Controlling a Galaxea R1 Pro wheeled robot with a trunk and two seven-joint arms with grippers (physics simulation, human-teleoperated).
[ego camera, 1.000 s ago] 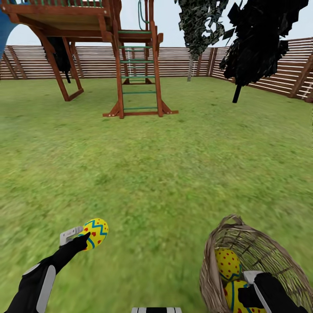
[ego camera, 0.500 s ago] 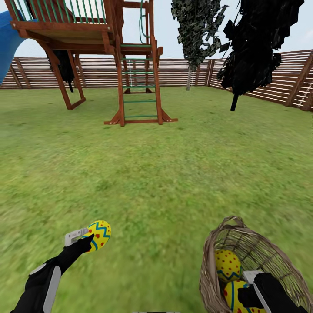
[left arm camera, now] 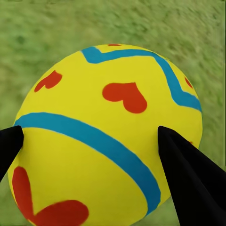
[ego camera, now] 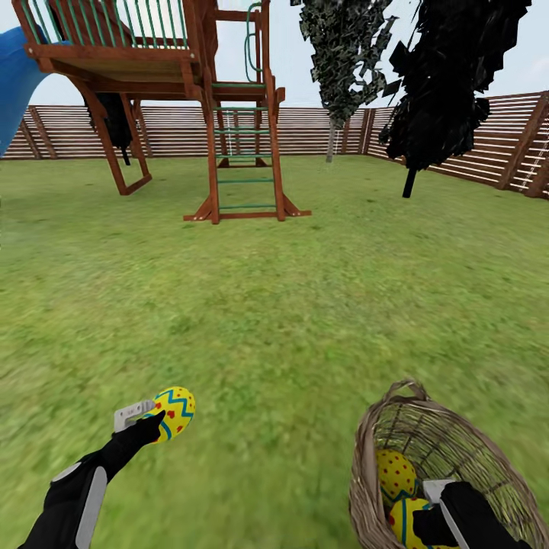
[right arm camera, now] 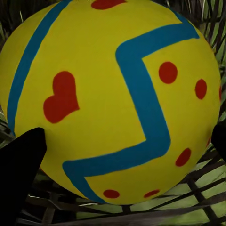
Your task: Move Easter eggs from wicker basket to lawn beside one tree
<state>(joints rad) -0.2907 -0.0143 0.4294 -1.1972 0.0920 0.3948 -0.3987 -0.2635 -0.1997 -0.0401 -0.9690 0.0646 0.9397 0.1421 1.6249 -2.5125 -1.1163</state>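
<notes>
Three eggs in play. Head view: left gripper (ego camera: pixel 156 418), lower left of frame, jaws closed on one egg (ego camera: pixel 174 411) above the lawn (ego camera: pixel 274 305); basket (ego camera: pixel 438 450) at lower right, standing upright, two eggs inside, right gripper (ego camera: pixel 427 515) reaching in at the nearer one (ego camera: pixel 404 520), the other (ego camera: pixel 395 471) just above it in frame. Two trees (ego camera: pixel 347 53) stand far off at upper right by the fence (ego camera: pixel 305 122); a wooden play tower (ego camera: pixel 191 76) upper left. Left wrist view: egg (left arm camera: pixel 110 136) wedged between two black fingertips (left arm camera: pixel 188 174), grass behind. Right wrist view: egg (right arm camera: pixel 117 99) between fingertips (right arm camera: pixel 19 174) at each side, wicker behind; jaws look closed on it. Risk: trees are well apart from here, so a long carry could jolt a smooth round egg loose; lifting might drag the basket and roll out the third egg.
</notes>
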